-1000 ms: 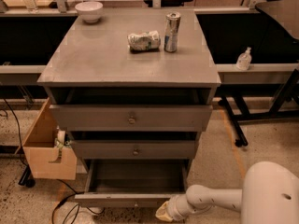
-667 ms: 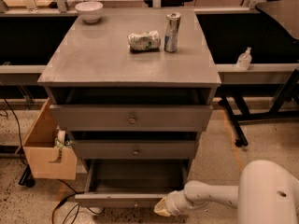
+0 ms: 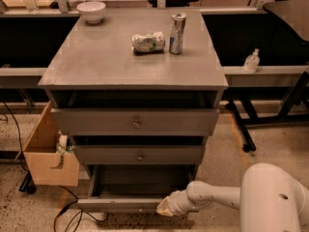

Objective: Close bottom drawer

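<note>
One grey cabinet [image 3: 130, 66] with three drawers, seen from the front and slightly above.

Drawers (3): the top drawer [image 3: 96, 122] and the middle drawer [image 3: 106, 154] each show one small round knob at the centre. The bottom drawer [image 3: 116, 204] is the lowest of the three, just above the floor. It is pulled out farthest, so its dark interior shows behind the thin front panel.

Gripper (1): the gripper [image 3: 164, 207] sits low at the right end of the bottom drawer's front panel, at the end of a pale arm [image 3: 212, 197] reaching in from the lower right. It seems to touch the panel. It is shut.

Objects on the cabinet top (3): one white bowl [image 3: 91, 11] at the far left corner, one crushed can [image 3: 148, 41] lying on its side, and one upright can [image 3: 177, 26] just to its right.

Surroundings: one open brown box [image 3: 48, 158] beside the cabinet's left side, and one small clear bottle [image 3: 251, 61] on the rail to the right.
</note>
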Tool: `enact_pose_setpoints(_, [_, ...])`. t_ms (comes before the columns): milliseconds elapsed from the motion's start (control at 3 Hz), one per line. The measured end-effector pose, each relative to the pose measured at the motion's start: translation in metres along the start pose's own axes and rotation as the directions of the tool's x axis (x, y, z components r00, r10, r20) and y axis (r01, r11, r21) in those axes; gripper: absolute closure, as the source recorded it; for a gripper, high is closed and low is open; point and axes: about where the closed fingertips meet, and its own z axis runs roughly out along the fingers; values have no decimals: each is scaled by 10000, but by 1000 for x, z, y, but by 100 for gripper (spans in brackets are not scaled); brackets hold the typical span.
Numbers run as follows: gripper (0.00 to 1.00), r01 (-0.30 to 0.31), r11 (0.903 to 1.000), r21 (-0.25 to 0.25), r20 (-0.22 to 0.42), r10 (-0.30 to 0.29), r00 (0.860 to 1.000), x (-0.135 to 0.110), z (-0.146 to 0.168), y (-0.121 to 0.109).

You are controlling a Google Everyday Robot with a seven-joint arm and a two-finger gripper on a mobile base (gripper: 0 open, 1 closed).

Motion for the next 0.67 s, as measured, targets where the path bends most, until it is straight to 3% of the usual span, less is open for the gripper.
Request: enact_pose_setpoints(667, [100, 208, 9997, 153, 89, -209, 9997, -6, 2, -11])
